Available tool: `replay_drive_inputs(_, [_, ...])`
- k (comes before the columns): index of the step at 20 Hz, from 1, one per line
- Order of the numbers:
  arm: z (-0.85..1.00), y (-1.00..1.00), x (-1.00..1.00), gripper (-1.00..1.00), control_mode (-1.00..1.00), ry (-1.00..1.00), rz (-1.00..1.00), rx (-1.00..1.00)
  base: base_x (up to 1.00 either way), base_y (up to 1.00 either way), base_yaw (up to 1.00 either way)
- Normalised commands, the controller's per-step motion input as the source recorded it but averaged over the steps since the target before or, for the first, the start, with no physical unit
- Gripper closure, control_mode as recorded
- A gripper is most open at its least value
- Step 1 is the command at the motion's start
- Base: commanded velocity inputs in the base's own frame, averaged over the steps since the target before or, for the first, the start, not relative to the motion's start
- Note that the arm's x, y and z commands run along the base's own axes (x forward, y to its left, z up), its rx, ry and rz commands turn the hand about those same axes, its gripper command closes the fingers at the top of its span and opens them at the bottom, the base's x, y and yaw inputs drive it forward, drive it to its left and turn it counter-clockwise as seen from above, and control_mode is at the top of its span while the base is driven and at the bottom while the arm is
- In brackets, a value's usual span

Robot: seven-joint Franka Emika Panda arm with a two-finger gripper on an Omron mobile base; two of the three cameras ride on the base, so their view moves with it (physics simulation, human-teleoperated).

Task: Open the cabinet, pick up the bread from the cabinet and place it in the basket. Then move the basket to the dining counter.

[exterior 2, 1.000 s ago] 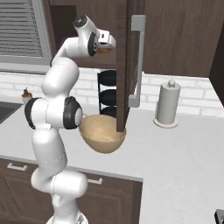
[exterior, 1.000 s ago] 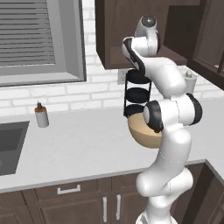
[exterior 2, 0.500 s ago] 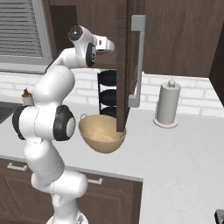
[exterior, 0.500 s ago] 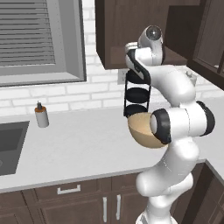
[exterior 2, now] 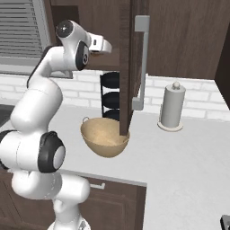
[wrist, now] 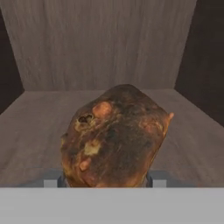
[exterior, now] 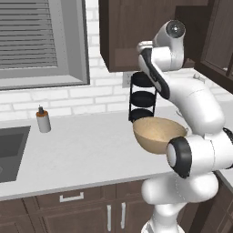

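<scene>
Bread [wrist: 114, 136] is held in the jaws at the open cabinet [exterior 2: 127, 67], dead centre at twelve o'clock from the gripper [wrist: 105, 180], its long axis tilted toward one o'clock. Jaws flank its base, apparently clamped on it. The basket [exterior: 158, 134] waits on the worktop below. No legible writing anywhere.

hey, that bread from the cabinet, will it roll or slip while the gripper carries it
The bread looks lumpy and rough-crusted, so it probably grips well and hardly slips. Its irregular shape suggests wobbling rather than rolling far. It seems light, possibly crushable.
</scene>
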Motion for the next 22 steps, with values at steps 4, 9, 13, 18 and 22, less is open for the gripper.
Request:
replay_drive_inputs(4, [0.12,0.0,-1.0,1.0,-1.0,0.1,-0.01,0.1,0.0,0.0,0.0])
replay_drive_inputs(9, [0.03,0.08,-1.0,1.0,-1.0,0.09,-0.02,0.09,0.0,0.0,0.0])
replay_drive_inputs(13, [-0.19,0.24,-1.0,1.0,-1.0,0.23,-0.02,0.03,0.0,0.0,0.0])
replay_drive_inputs(18, [-0.79,0.14,-1.0,1.0,-1.0,0.32,0.0,0.0,0.0,0.0,0.0])
replay_drive_inputs(22, [-0.82,0.0,-0.56,1.0,-1.0,0.31,0.0,0.0,0.0,0.0,0.0])
